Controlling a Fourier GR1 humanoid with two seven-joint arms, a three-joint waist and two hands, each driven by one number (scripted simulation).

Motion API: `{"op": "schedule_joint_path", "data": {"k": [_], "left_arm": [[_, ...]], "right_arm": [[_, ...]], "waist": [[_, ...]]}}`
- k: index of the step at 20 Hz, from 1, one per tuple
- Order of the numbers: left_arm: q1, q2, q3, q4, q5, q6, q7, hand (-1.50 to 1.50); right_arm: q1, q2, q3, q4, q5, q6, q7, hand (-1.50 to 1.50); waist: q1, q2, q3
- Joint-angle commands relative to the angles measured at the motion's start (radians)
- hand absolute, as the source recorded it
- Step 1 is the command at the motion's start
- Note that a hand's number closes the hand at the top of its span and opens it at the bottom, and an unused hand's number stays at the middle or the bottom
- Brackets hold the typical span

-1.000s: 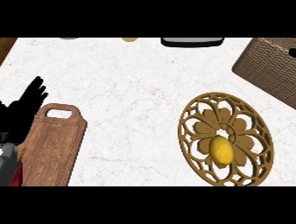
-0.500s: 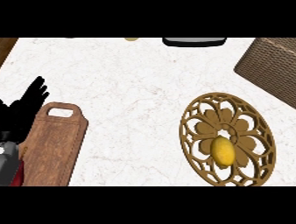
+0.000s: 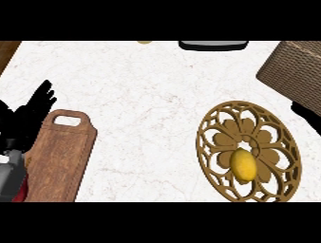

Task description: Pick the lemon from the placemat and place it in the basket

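The lemon [image 3: 243, 164] lies on the round openwork placemat [image 3: 248, 150], a little below the mat's centre, with nothing touching it. Up and to the right of the lemon, just beyond the mat's rim, stands the woven basket [image 3: 306, 72], cut off by the view's right edge. A dark shape runs along the basket's lower side; it may be the right hand or only shadow, and the view is too poor there to say which. Well to the left of the lemon, across bare marble counter [image 3: 142, 104], the left hand [image 3: 22, 117] rests with its fingers straight and spread, beside the handle end of a wooden cutting board [image 3: 58, 161]. It holds nothing.

By this layout the pick is not yet made: the step in hand is the approach. The next move likely calls for a hand to come down over the lemon, close round it, lift it clear of the mat's fretwork, and carry it up and right over the basket's rim.
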Motion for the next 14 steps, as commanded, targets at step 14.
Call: {"op": "schedule_joint_path", "data": {"k": [14], "left_arm": [[0.000,-0.043,0.088,-0.030,-0.063,-0.069,0.056,0.00]], "right_arm": [[0.000,0.136,0.161,0.329,0.336,-0.110,-0.221,-1.50]], "waist": [[-0.002,-0.001,-0.001]]}}
